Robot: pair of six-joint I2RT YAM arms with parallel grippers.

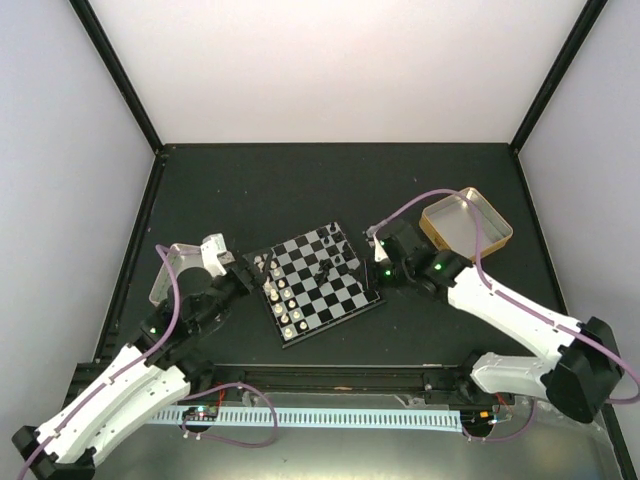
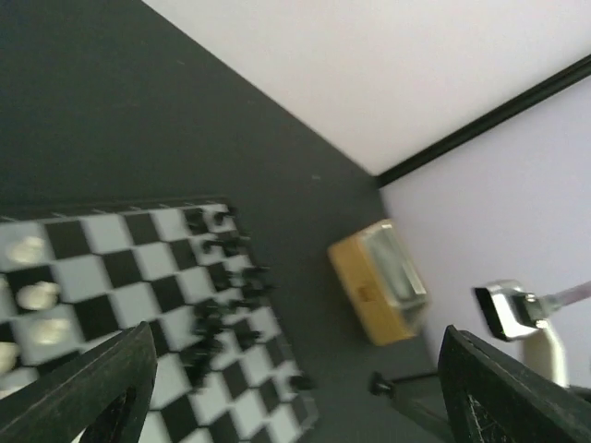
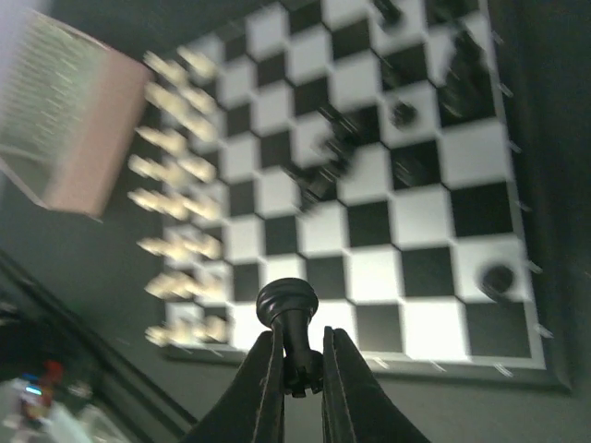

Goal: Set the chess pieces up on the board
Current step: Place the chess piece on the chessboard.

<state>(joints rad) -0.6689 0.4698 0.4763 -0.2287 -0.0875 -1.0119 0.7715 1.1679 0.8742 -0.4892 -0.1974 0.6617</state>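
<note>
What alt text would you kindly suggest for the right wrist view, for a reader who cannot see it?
The right pincer grips a black chess piece, rounded end poking out, over the near edge of the board. Blurred cream pieces line the board's left side, other black pieces scatter across its right, and a silver-pink tray lies at upper left.

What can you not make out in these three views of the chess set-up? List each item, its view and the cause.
- Right wrist: cream-white pieces are motion-blurred; kinds unreadable.
- Top external: black pieces on the board are too small to identify.
- Top external: the held black piece in the right hand is hidden under that arm's wrist.
- Left wrist: the left hand has its finger bases cut off by the bottom edge.
</note>
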